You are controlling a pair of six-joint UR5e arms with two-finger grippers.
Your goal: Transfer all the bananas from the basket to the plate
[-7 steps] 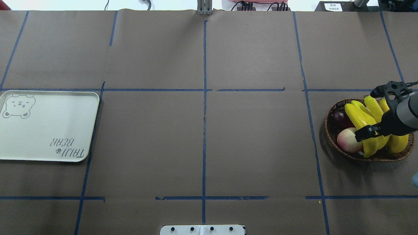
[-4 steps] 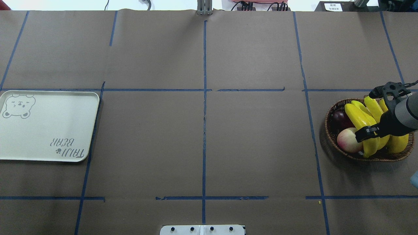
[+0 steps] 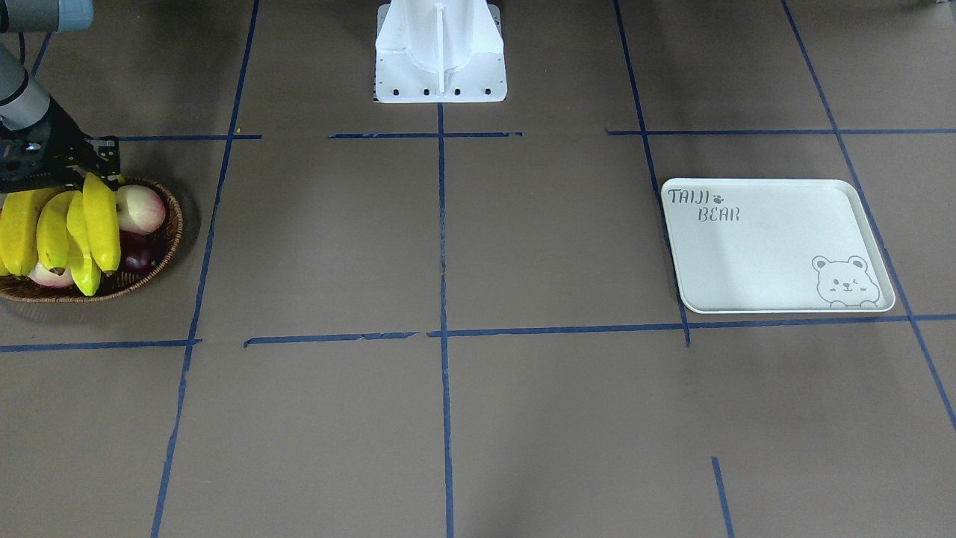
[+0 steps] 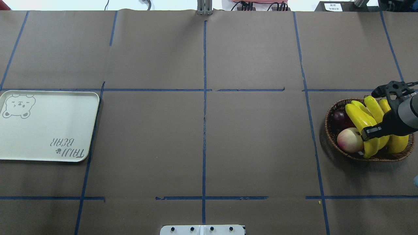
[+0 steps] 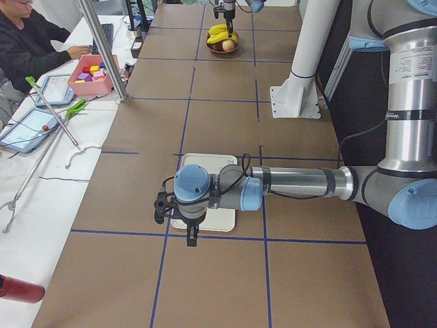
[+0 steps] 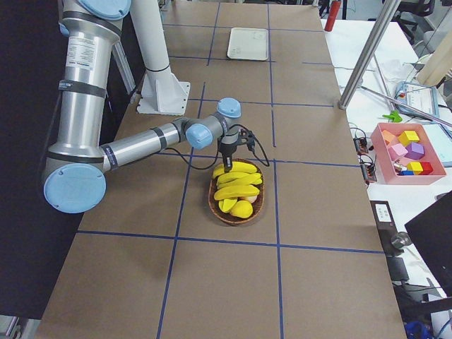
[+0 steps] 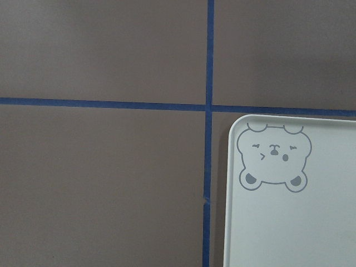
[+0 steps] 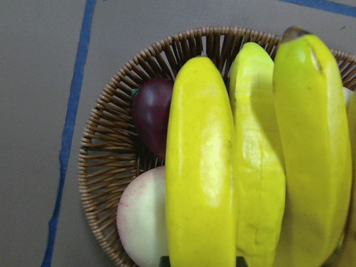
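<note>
First pick: my right jaws flank a banana (image 8: 200, 167) in the basket (image 8: 105, 161) beneath, clamped or not I cannot tell; next, squeeze and lift toward the far plate (image 4: 49, 127).

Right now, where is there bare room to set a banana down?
The plate is entirely bare, bear print to lettering. The table stretch between it and the basket is open too. The basket is crowded: bananas lie over an apple and a dark fruit.
</note>
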